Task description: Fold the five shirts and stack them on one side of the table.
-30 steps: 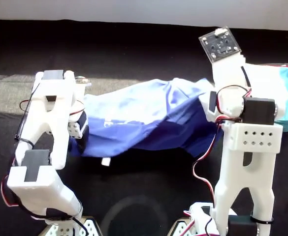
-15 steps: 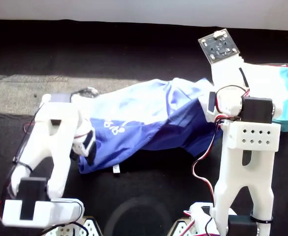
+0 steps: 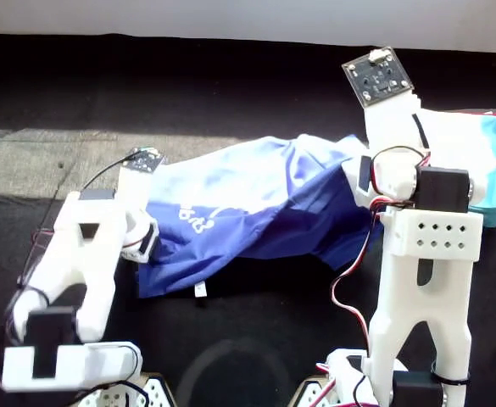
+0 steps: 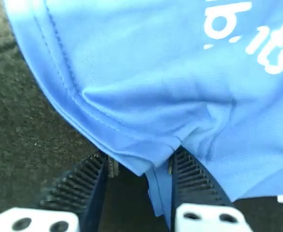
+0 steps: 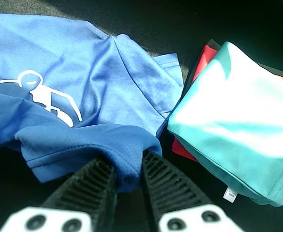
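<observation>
A blue shirt [image 3: 256,203] with white print lies stretched across the dark table [image 3: 231,85] between the two arms. Its left hem [image 4: 156,72] drapes over my left gripper [image 4: 139,162], whose fingers stand apart with a dark gap; a fold of hem hangs in the gap against one finger [image 4: 189,179]. In the high view the left gripper [image 3: 139,246] sits at the shirt's left edge. My right gripper [image 5: 126,169] is shut on a bunched corner of the blue shirt [image 5: 83,72], at the shirt's right end [image 3: 358,191].
A stack of folded shirts [image 3: 493,161] rests at the table's right edge, teal [image 5: 233,121] on top, red [image 5: 206,55] beneath, right beside the right gripper. A sunlit grey strip [image 3: 27,161] runs along the left side.
The left arm has drawn back toward its base. The shirt's left edge has slid toward the front and its white print now shows. The right arm has not moved.
</observation>
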Available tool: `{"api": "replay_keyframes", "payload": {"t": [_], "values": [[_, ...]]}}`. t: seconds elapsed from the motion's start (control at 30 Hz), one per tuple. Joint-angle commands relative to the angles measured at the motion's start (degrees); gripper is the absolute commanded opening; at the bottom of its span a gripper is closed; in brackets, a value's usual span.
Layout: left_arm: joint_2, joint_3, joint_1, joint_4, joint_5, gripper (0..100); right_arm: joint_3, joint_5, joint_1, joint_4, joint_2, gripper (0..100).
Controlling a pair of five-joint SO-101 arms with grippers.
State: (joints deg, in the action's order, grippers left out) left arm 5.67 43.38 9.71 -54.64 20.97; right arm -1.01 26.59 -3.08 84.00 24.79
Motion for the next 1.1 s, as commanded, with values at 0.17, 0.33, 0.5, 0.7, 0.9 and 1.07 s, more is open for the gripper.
{"api": "replay_keyframes", "payload": {"t": [0.17,0.33,0.5,0.7,0.9,1.07], "values": [[-18.95,-22.20,6.46,1.14,0.35,17,0.13,0.62,0.48,-0.57,1.63,0.6],[-25.27,-30.73,8.31,1.14,0.44,17,0.13,0.62,0.48,-0.57,1.63,0.6],[-26.42,-39.34,7.78,-6.15,-0.18,17,0.13,0.70,0.48,-0.66,1.63,0.6],[-24.22,-47.43,6.46,-16.88,-1.58,17,0.13,0.70,0.48,-0.66,1.63,0.6],[-19.91,-47.60,5.14,-24.00,-1.76,17,0.13,0.70,0.48,-0.84,1.63,0.6],[-13.85,-47.52,4.53,-30.95,-1.85,17,0.13,0.70,0.48,-1.10,1.54,0.6]]}}
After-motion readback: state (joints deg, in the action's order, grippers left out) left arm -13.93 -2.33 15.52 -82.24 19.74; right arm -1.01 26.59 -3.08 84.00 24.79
